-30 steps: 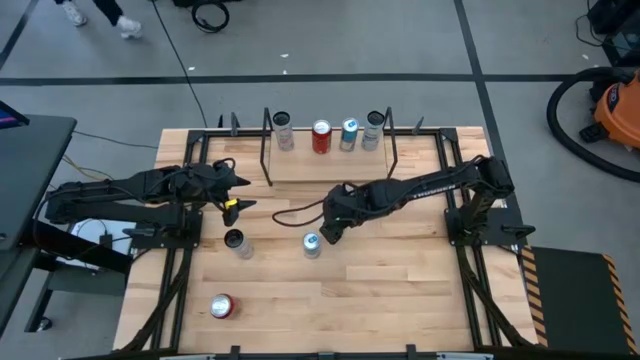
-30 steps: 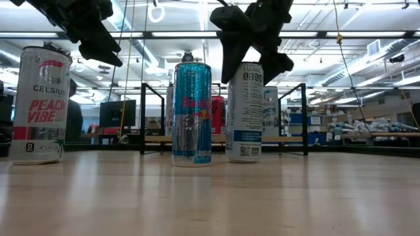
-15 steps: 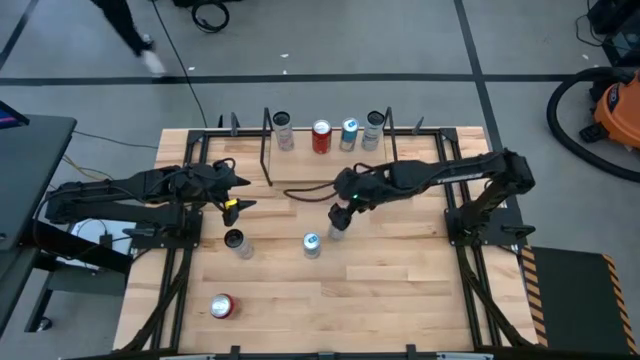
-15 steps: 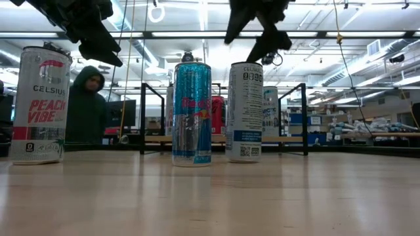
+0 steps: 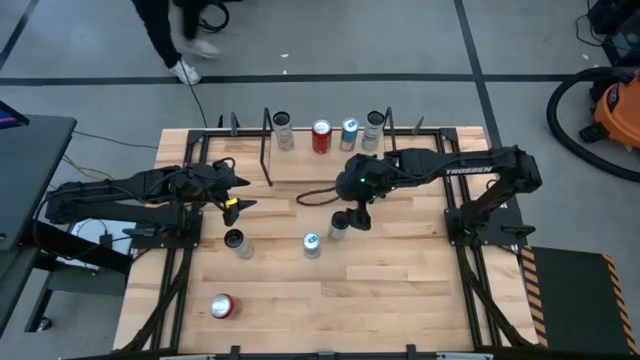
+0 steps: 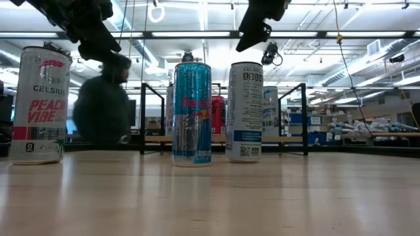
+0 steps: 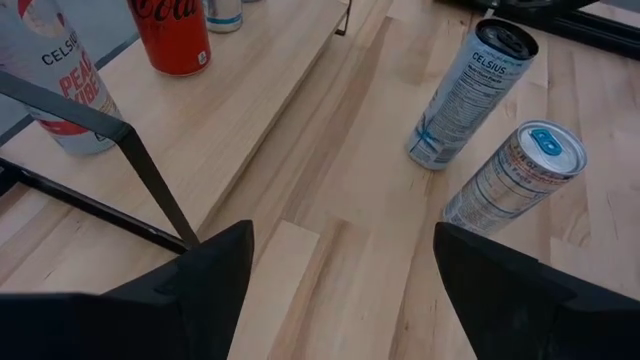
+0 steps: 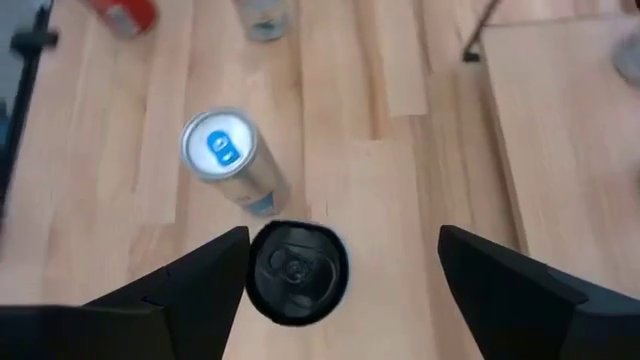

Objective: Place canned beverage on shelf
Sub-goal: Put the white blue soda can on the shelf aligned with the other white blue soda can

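Light wood makes up the whole worktop, and on it, going from the left, the left gripper hangs over the left-centre boards, its fingers spread wide with nothing between them. Just in front of it stands a black-topped can, and nearer the front edge a red can stands upright. Further right a slim blue-topped can stands upright, with a white Celsius can just beside it; in the low view the blue can and the white can appear side by side, both upright, apart from each other.

The right gripper hovers directly above the white Celsius can, not touching it: the right wrist view looks straight down on its dark lid, which sits between the parted fingers. In the low view the gripper is clear of the can's top.

At the back of the worktop the shelf carries four upright cans in a row: a white one, a red one, a blue-and-silver one and another pale one.

Beyond the worktop a person in a dark hooded top is passing.
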Robot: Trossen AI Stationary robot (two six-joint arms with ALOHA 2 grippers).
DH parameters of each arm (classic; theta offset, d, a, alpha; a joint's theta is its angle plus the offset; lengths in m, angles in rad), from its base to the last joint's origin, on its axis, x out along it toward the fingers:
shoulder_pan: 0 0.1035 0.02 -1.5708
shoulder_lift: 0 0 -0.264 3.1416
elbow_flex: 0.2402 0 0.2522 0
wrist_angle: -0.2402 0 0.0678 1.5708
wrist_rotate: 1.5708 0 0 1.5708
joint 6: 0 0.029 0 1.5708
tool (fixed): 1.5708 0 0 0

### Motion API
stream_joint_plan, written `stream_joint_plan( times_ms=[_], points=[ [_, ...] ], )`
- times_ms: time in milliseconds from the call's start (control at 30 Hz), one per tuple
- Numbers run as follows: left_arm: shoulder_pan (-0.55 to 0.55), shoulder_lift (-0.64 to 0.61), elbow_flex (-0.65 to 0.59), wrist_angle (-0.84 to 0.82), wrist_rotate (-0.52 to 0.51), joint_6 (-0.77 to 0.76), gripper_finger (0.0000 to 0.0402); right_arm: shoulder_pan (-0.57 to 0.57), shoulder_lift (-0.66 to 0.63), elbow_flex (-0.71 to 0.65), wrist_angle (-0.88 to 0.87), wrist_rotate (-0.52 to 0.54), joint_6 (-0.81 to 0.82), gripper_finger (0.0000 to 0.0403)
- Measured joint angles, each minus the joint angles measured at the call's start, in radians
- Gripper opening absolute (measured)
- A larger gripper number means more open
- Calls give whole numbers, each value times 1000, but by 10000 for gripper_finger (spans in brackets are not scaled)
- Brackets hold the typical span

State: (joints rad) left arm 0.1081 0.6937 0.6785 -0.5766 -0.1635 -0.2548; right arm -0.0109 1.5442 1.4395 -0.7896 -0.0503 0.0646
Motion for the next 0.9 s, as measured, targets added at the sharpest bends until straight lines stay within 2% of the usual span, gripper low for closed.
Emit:
stream_joint_plan(
  times_ms=[200,333,467,667,900],
  points=[
    [0,0,0,-2,0,1,311,1,9,0,5,-8,-191,325],
    [0,0,0,-15,0,3,311,0,9,-1,56,-8,-158,326],
    [0,0,0,-27,0,4,311,1,9,-1,65,-75,-135,327],
    [0,0,0,-27,0,5,311,20,9,-3,23,-109,-230,323],
    [0,0,0,-27,0,7,311,24,10,-68,35,-130,-309,316]
  ],
)
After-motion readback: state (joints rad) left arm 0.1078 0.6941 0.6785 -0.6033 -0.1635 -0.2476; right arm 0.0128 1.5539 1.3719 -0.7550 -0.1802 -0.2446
